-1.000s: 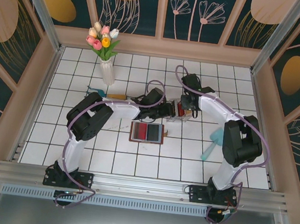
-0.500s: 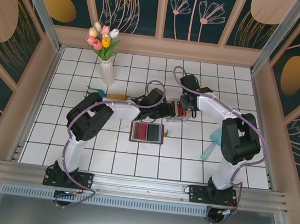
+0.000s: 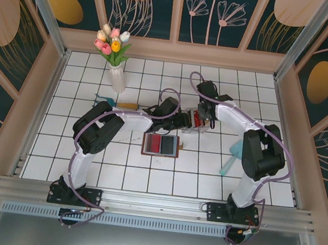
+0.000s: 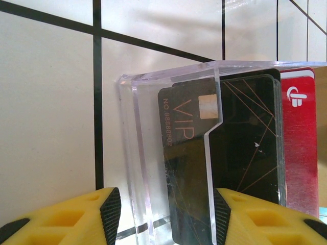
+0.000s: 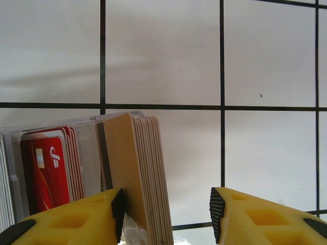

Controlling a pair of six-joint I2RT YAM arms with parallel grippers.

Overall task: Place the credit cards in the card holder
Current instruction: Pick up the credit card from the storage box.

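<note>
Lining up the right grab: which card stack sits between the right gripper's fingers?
The tan stack, standing between the jaws of the right gripper; the red stack sits outside them, further along the rack.

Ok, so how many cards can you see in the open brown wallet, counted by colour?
red card: 1
dark card: 1
Total showing in the card holder: 2
</note>
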